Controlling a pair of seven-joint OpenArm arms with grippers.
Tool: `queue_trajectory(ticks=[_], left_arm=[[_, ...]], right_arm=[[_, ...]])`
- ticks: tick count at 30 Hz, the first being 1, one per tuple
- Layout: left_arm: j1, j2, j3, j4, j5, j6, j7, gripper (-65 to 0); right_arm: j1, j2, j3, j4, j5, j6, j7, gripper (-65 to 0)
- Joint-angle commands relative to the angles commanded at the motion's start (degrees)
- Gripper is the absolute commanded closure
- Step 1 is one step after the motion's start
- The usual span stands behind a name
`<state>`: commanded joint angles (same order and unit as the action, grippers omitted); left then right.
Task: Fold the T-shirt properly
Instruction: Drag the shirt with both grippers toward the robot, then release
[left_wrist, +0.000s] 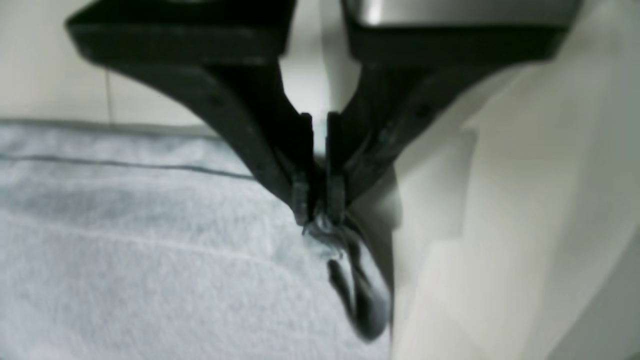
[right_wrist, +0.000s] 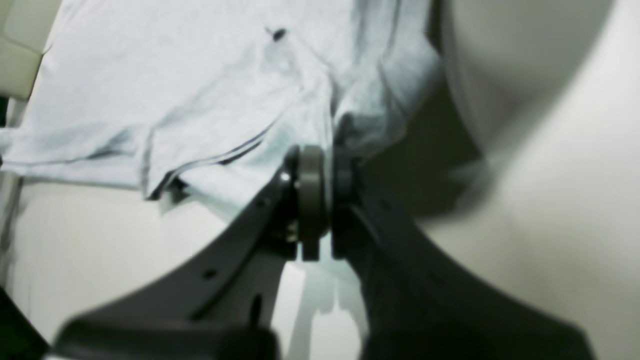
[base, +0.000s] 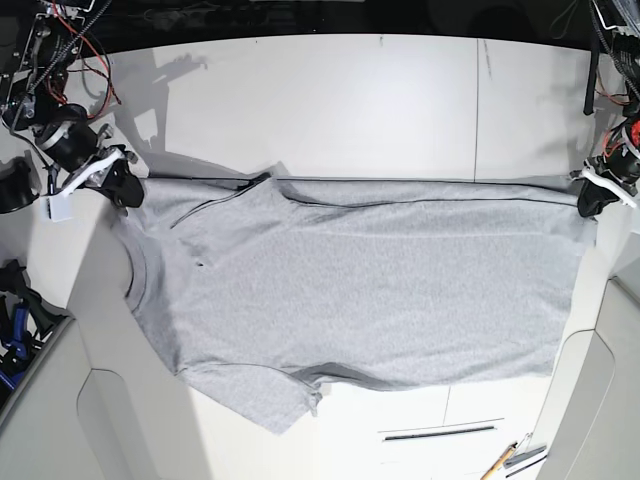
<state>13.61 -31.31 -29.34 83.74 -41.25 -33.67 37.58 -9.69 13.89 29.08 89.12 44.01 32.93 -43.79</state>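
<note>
The left gripper (left_wrist: 320, 220) has its jaws closed on a pinch of the T-shirt (base: 360, 290) at the hem corner. The right gripper (right_wrist: 320, 165) clamps bunched cloth by the shoulder. Between them the grey T-shirt lies stretched across the white desk (base: 330, 100), long axis side to side, neck toward the right arm, hem toward the left.

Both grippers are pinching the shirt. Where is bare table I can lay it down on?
Bare table lies beyond the T-shirt, between the right gripper and left gripper. A narrower bare strip borders its near hem. The middle is covered by shirt.
</note>
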Motion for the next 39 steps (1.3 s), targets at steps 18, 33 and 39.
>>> queue_trajectory(ticks=[18, 33, 39], left_arm=[[17.70, 0.02, -5.27, 8.68, -2.25, -0.02, 2.16, 0.0], [20.41, 1.79, -5.29, 8.76, -4.15, -1.79, 5.09, 0.0], [21.99, 1.79, -5.29, 8.87, -5.22, -2.93, 5.55, 0.0]], right_arm=[[-13.05, 0.74, 2.21, 6.25, 4.85, 0.37, -3.67, 0.0], [-17.51, 4.44, 3.89, 6.32, 7.50, 0.94, -5.16, 0.0], [-19.74, 6.51, 5.09, 6.29, 7.76, 0.94, -5.55, 0.0]])
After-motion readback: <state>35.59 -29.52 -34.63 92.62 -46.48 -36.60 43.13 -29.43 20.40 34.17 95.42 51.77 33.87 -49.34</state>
